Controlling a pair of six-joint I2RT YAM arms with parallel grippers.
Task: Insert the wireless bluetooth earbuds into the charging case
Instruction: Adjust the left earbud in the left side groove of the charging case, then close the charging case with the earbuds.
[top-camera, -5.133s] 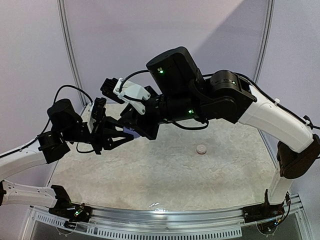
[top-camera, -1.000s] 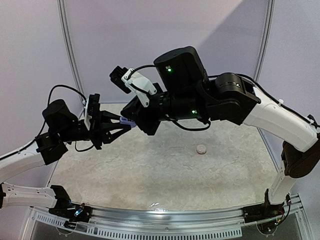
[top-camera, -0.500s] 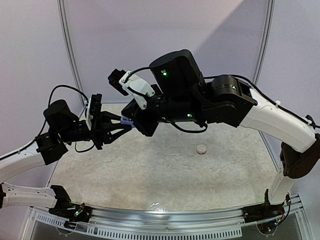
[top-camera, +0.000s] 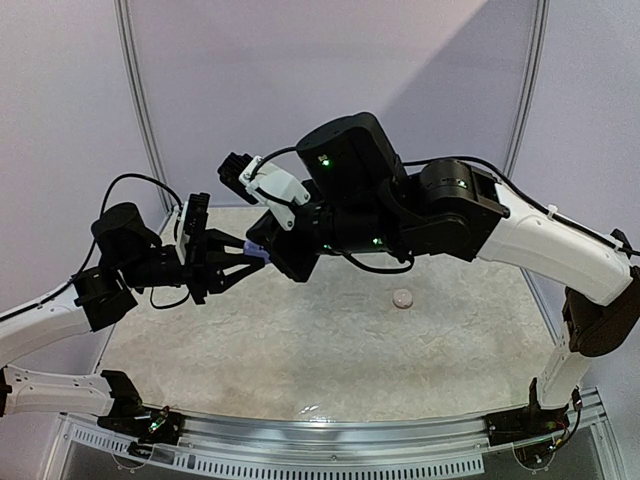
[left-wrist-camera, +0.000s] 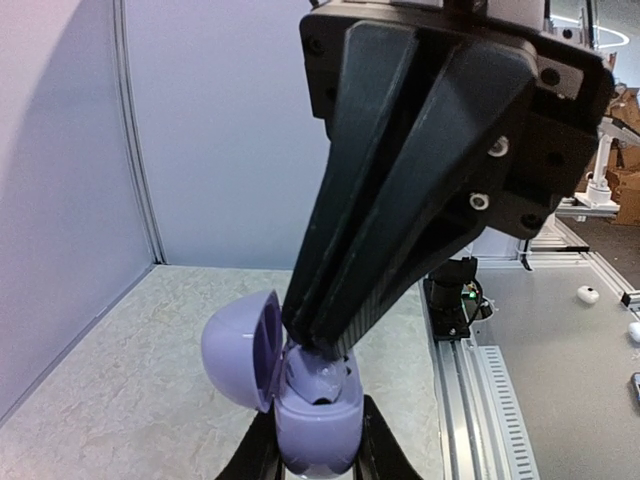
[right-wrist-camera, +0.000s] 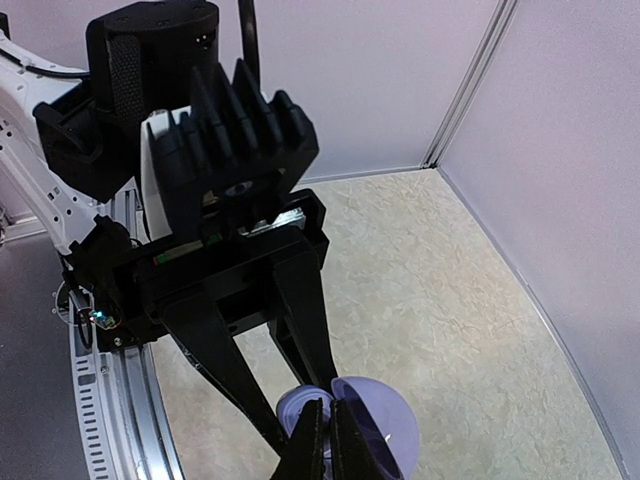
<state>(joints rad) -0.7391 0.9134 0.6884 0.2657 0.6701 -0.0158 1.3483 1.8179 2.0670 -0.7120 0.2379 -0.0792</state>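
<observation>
Gaping charging case (left-wrist-camera: 318, 425) in left gripper (left-wrist-camera: 320, 456), right gripper (left-wrist-camera: 322, 350) tips inside.

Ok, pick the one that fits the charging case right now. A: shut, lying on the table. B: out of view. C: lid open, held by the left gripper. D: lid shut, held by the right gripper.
C: the left wrist view shows the charging case clamped in the left gripper, lid swung open.
</observation>
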